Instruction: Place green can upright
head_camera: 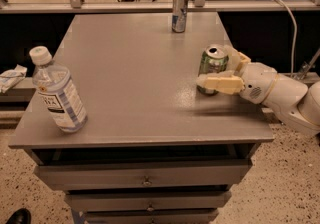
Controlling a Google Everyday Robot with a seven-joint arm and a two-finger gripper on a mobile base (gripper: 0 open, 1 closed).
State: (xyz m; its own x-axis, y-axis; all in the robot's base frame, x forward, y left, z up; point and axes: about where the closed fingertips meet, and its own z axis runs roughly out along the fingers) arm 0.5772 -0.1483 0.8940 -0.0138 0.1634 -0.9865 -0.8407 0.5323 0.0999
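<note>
At the bench's (140,78) 3 o'clock edge, the cream-yellow claw (215,68) joins a rounded, glossy white arm (282,97) with a thin yellowish ring and a small dotted grille.

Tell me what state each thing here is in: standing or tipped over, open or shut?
Green can: upright on the table, near its right edge.
Claw: at the green can, reaching in from the right.
Silver-and-blue can: upright at the far edge.
Water bottle: standing near the front left corner, cap on.
Drawers: shut.
</note>
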